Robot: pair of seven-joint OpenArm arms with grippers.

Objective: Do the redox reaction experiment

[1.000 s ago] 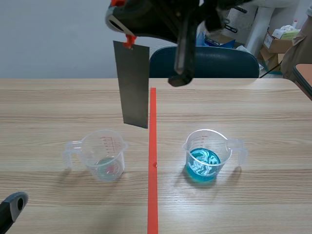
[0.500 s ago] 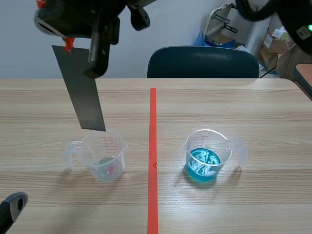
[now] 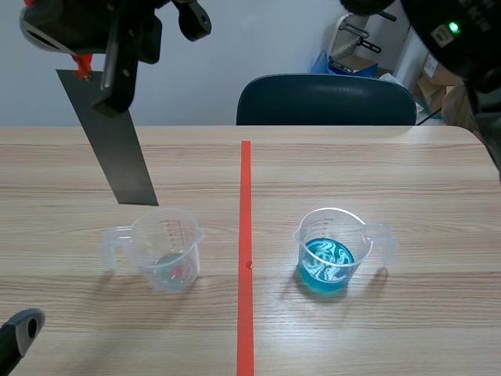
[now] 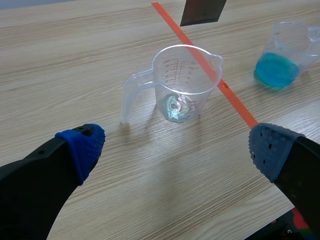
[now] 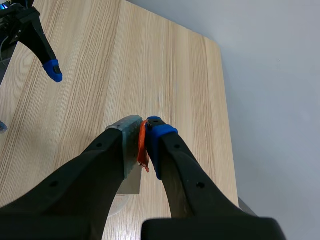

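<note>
A grey metal sheet (image 3: 113, 141) hangs tilted from my right gripper (image 3: 92, 69), which has come across high over the table's left side. The gripper is shut on the sheet's orange-tabbed top edge (image 5: 143, 150). The sheet's lower end is above and just behind the clear measuring cup (image 3: 166, 249), apart from it. That cup (image 4: 185, 80) holds a little pale liquid and stands ahead of my left gripper (image 4: 175, 150), which is open and low near the front edge (image 3: 19, 333). A second cup with blue liquid (image 3: 329, 251) stands right of the tape line.
An orange tape line (image 3: 245, 258) runs down the table's middle between the cups. A dark blue chair (image 3: 325, 98) stands behind the far edge, with cardboard boxes (image 3: 446, 66) at the back right. The left gripper's blue fingertip (image 5: 52, 70) shows far below in the right wrist view.
The right arm has carried the metal sheet leftward from near the tape line to over the clear cup and slightly past it. The sheet now tilts. The left arm and both cups are still.
</note>
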